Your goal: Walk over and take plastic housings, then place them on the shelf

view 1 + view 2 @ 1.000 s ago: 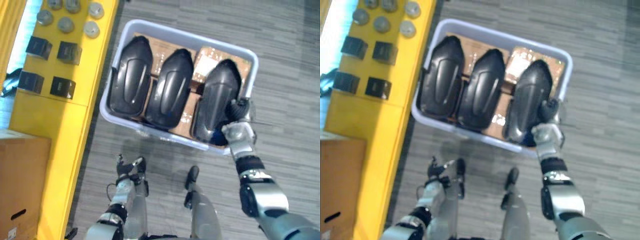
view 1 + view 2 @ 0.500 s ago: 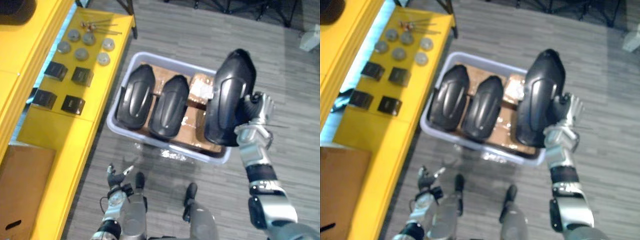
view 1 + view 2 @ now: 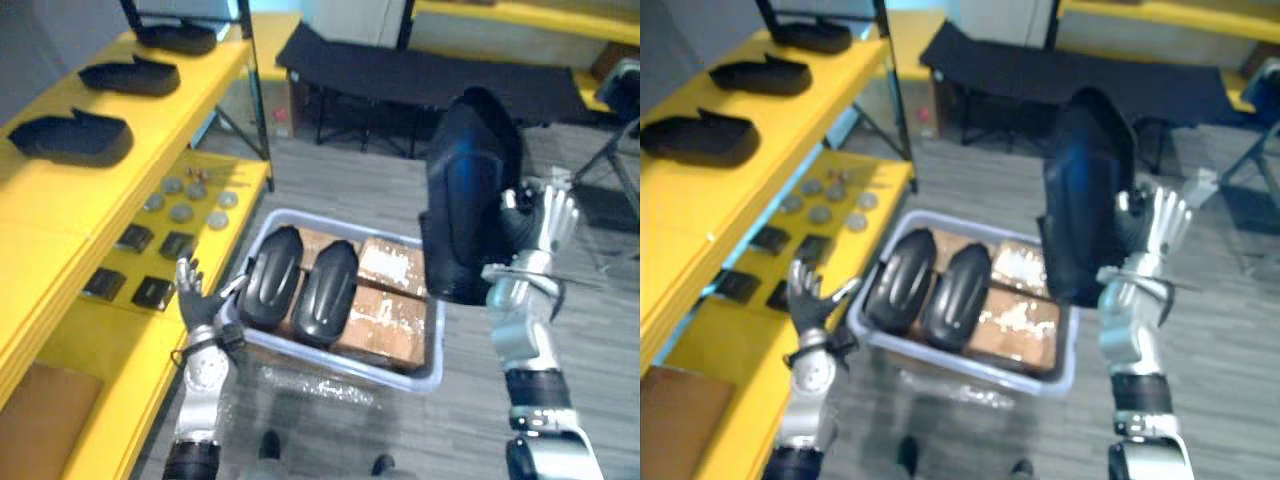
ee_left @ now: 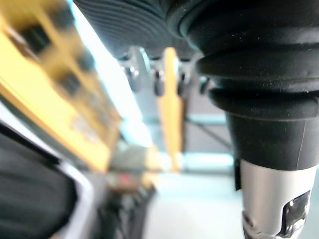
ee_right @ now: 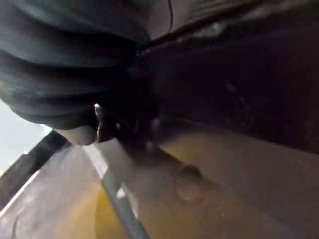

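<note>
Six housings: one lifted housing point(image 3: 470, 190), two binned housings point(image 3: 268, 290), three shelved housings point(image 3: 70, 138).
Left eye view: right hand point(image 3: 535, 225) holds the lifted one upright over the bin point(image 3: 340, 365), thumb on its edge, fingers fanned; so thin a grip could let it tip and fall. Right eye view: left hand point(image 3: 808, 303) spread, empty, beside the bin.

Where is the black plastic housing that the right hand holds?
Left eye view, right side: the black plastic housing is upright in the air, held by the right hand, near the pale plastic bin's right end.
</note>
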Available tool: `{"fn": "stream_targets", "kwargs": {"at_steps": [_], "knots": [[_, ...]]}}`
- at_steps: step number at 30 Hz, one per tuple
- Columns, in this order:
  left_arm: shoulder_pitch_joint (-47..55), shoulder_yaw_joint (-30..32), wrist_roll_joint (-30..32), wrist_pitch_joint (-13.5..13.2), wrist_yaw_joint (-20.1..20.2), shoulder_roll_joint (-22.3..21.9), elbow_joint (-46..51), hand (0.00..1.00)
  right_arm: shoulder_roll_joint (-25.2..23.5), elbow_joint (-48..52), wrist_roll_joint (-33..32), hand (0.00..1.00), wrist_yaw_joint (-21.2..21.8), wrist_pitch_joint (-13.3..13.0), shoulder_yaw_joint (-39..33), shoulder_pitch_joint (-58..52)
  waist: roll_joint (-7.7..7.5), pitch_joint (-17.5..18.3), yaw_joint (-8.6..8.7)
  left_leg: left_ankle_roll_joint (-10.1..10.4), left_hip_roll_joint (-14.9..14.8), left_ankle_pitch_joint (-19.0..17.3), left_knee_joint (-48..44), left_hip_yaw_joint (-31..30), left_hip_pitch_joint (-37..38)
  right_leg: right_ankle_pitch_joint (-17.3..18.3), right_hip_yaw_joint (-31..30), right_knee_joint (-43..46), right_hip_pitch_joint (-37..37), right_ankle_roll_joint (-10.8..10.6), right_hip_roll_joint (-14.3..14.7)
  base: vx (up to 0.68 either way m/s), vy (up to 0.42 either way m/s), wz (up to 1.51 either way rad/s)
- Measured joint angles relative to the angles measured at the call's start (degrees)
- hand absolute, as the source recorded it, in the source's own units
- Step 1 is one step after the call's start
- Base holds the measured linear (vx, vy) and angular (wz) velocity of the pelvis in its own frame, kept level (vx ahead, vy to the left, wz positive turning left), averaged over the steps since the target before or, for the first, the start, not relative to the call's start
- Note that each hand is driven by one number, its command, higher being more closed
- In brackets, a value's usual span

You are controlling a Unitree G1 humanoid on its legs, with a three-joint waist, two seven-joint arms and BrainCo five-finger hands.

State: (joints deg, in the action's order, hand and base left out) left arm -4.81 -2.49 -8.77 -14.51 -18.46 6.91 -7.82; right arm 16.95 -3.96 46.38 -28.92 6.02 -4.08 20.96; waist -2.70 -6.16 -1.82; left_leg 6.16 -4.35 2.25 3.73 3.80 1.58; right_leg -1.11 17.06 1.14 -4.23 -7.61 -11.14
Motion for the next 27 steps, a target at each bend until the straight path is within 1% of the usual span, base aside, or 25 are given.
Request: {"fn": "stream_targets", "kwargs": {"at_steps": [1, 3, 5, 7, 8, 11, 13, 14, 17, 19, 22, 25, 27], "knots": [[-1.32, -1.88, -1.29, 0.15, 1.95, 0.08, 0.01, 0.00, -0.80, 0.78, 0.19, 1.00, 0.09, -0.90, 1.87, 0.00, -0.08, 0.66, 0.02, 0.00, 0.06, 0.12, 0.23, 0.05, 0.55, 0.01, 0.01, 0.00, -0.41, -0.01, 0.00, 0.00, 0.000, 0.00], [-3.19, -4.60, -3.53, 0.26, 4.27, 0.17, 0.00, 0.00, -1.88, 1.37, 1.16, 1.00, 0.13, -1.75, 4.01, 0.02, -0.06, 1.02, 0.09, -0.03, 0.16, 0.47, 0.77, -0.03, 1.54, 0.03, 0.06, 0.00, -1.21, -0.03, 0.01, -0.05, 0.001, 0.02], [-6.43, -9.62, -8.30, 0.67, 7.86, 0.15, -0.05, 0.00, -3.41, 1.36, 2.26, 1.00, 0.28, -2.88, 7.55, 0.07, -0.09, 1.44, 0.09, -0.05, 0.37, 0.60, 0.82, -0.01, 2.34, 0.22, 0.05, 0.01, -1.95, -0.27, -0.05, -0.09, -0.002, -0.02], [-9.27, -12.83, -11.24, 1.10, 9.31, -0.13, -0.52, 0.00, -4.24, 1.35, 2.94, 1.00, 0.32, -3.46, 9.63, 0.28, -0.02, 1.71, 0.18, -0.13, 0.47, 1.06, 0.93, -0.03, 2.29, 0.34, 0.05, 0.00, -1.88, -0.31, -0.11, -0.10, -0.016, -0.02], [-11.07, -14.52, -11.71, 1.28, 10.14, -0.42, -1.24, 0.00, -4.52, 1.30, 3.72, 1.00, 0.33, -3.51, 10.79, 0.43, 0.00, 1.72, 0.20, -0.07, 0.35, 1.33, 1.11, -0.08, 2.23, 0.43, 0.00, -0.18, -1.91, -0.29, -0.07, -0.11, -0.027, -0.01], [-13.98, -17.49, -11.71, 2.40, 10.73, -0.77, -4.28, 0.00, -5.52, 1.12, 4.07, 1.00, 0.33, -3.52, 12.51, 1.37, 0.06, 1.76, 0.49, 0.19, -0.15, 1.87, 1.26, -0.23, 2.19, 0.48, 0.00, -0.22, -1.91, -0.19, 0.43, -0.11, -0.041, 0.00], [-14.92, -18.87, -11.69, 2.77, 10.66, -0.84, -6.60, 0.00, -6.14, 0.69, 4.18, 1.00, 0.27, -3.51, 13.27, 2.54, 0.16, 1.82, 0.99, 0.22, -0.35, 2.05, 1.27, -0.29, 2.14, 0.49, -0.03, -0.23, -1.88, -0.15, 0.60, -0.08, -0.029, 0.00], [-15.57, -19.20, -11.71, 3.34, 10.63, -1.17, -8.08, 0.00, -6.15, 0.50, 5.07, 1.00, 0.27, -3.51, 13.72, 3.06, 0.14, 1.84, 1.05, 0.25, -0.48, 2.17, 1.28, -0.27, 2.07, 0.46, -0.09, -0.38, -1.84, -0.08, 0.69, -0.06, -0.024, -0.01], [-17.07, -19.70, -11.73, 3.88, 10.33, -1.65, -10.04, 0.00, -6.27, 0.29, 6.24, 1.00, 0.26, -3.53, 14.79, 3.20, -0.14, 2.02, 1.03, 0.37, -0.83, 2.46, 1.27, -0.43, 1.35, 0.09, -0.07, -0.94, -1.52, 0.11, 0.96, -0.04, -0.023, 0.03], [-18.52, -21.06, -11.74, 4.67, 9.99, -1.00, -11.73, 0.00, -6.48, -1.63, 6.26, 1.00, 0.27, -3.52, 15.84, 3.47, -0.56, 2.30, 0.92, 0.51, -0.95, 2.77, 1.27, -0.48, 0.97, -0.06, -0.05, -1.13, -1.28, 0.19, 1.17, 0.00, 0.000, 0.00], [-19.48, -21.53, -11.76, 4.78, 9.85, -1.34, -13.53, 0.00, -6.80, -3.14, 6.32, 1.00, 0.33, -3.54, 17.12, 3.56, -1.06, 2.62, 0.93, 0.62, -0.91, 2.86, 1.20, -0.54, 0.46, -0.75, 0.05, -1.82, -1.20, 0.35, 1.46, 0.00, 0.000, 0.00], [-20.26, -22.45, -12.00, 5.17, 9.71, -1.30, -14.93, 0.00, -7.31, -3.77, 6.32, 1.00, 0.33, -3.47, 17.08, 3.90, -1.07, 2.63, 0.95, 0.75, -0.87, 2.97, 0.97, -0.56, 0.36, -0.95, 0.09, -2.17, -1.29, 0.43, 1.53, 0.00, 0.000, 0.00], [-20.45, -22.94, -13.41, 5.24, 9.62, -1.30, -15.14, 0.00, -7.31, -3.76, 6.32, 1.00, 0.33, -3.47, 17.09, 4.11, -1.07, 2.63, 0.95, 0.75, -0.95, 2.97, 0.97, -0.62, 0.36, -1.00, 0.13, -2.40, -1.44, 0.50, 1.70, 0.00, 0.000, 0.00]]}}
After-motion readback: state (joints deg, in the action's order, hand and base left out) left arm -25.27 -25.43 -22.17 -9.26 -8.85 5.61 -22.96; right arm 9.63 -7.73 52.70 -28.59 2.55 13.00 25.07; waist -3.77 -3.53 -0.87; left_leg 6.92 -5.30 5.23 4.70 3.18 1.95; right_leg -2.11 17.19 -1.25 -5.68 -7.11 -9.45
